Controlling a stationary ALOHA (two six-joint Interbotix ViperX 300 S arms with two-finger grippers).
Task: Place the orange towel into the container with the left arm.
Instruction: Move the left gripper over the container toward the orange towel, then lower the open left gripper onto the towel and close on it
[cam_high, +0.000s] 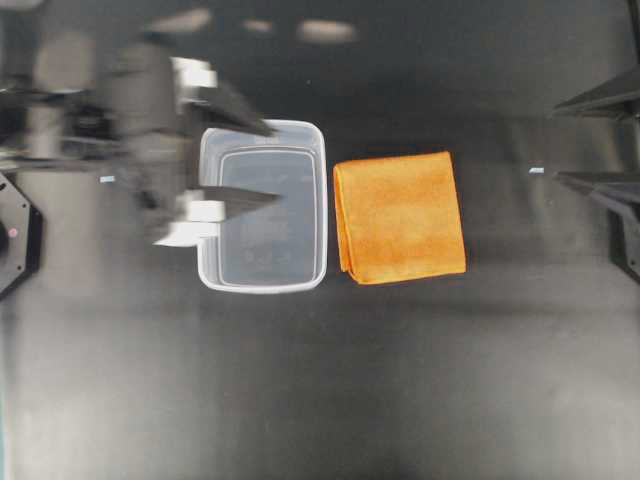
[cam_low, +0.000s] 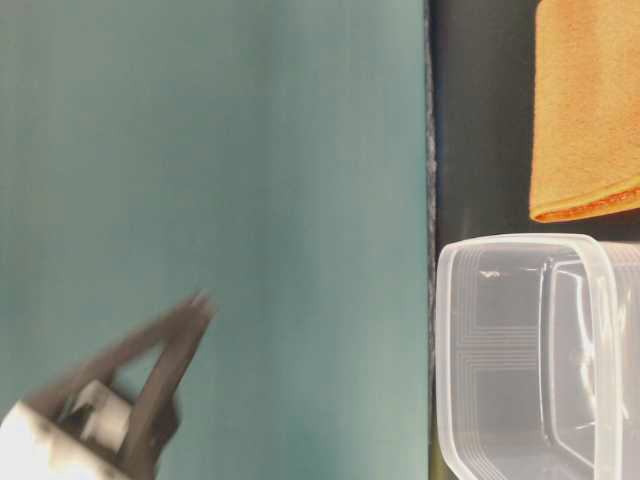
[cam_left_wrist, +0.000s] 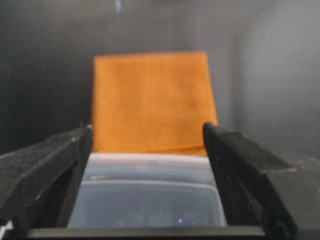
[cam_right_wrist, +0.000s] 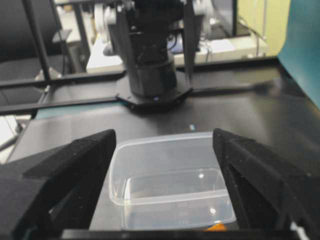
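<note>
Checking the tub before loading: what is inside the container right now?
The container looks empty; the orange towel lies beside it. The left gripper covers its left edge overhead.

One folded, roughly square orange microfibre towel (cam_high: 401, 217) lies on one black surface (cam_high: 320, 390). One clear rectangular plastic container (cam_high: 263, 206) with rounded corners stands there too. Two black robot arms show, each with one pincer: left pincer (cam_high: 268, 163), right pincer (cam_high: 560, 144).
</note>
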